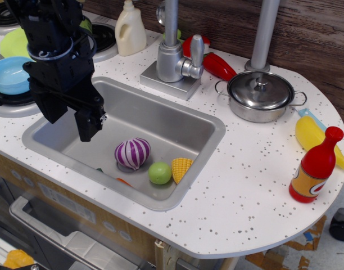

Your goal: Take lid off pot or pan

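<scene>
The shiny steel pot stands on the white speckled counter at the right of the sink, with thin wire loop handles on its left and right sides. The domed steel lid sits on it, with its small silver knob at the centre. My black gripper hangs over the left end of the sink, far to the left of the pot. Its two fingers point down with a gap between them; it is open and empty.
The steel sink holds a purple-and-white striped vegetable, a green ball and a yellow corn piece. A faucet, a white bottle and a red pepper stand behind. A red bottle, a banana and a blue bowl are nearby.
</scene>
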`<state>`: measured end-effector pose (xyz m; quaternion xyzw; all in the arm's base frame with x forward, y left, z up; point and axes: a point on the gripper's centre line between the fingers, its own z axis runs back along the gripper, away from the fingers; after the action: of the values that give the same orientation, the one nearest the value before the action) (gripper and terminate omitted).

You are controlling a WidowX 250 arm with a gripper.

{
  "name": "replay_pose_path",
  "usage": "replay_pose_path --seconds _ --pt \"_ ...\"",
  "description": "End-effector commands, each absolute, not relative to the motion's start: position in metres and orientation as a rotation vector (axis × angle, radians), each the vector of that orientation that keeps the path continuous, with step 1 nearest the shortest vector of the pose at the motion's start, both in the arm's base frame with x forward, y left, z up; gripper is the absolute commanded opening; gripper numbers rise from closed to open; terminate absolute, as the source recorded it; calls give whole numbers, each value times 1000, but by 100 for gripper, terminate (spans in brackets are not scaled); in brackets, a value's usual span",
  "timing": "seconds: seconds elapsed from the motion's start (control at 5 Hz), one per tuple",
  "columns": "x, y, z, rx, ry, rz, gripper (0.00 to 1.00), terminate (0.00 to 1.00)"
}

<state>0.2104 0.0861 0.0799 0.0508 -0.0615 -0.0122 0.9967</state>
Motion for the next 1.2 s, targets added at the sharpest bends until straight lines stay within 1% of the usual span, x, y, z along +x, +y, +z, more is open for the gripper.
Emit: replay_pose_path --seconds 0.0,0.2,0.4,0.6,0.8,1.0 --pt "210 86 80 102 -123 -24 100 0" --pt "230 61 97 112 -83 16 100 0" --pt "255 22 119 151 -97 67 100 0" --pt "274 -16 123 141 -161 102 100 0" --pt "298 -51 125 157 -200 81 100 0" --pt "328 -73 128 116 -221 27 100 0"
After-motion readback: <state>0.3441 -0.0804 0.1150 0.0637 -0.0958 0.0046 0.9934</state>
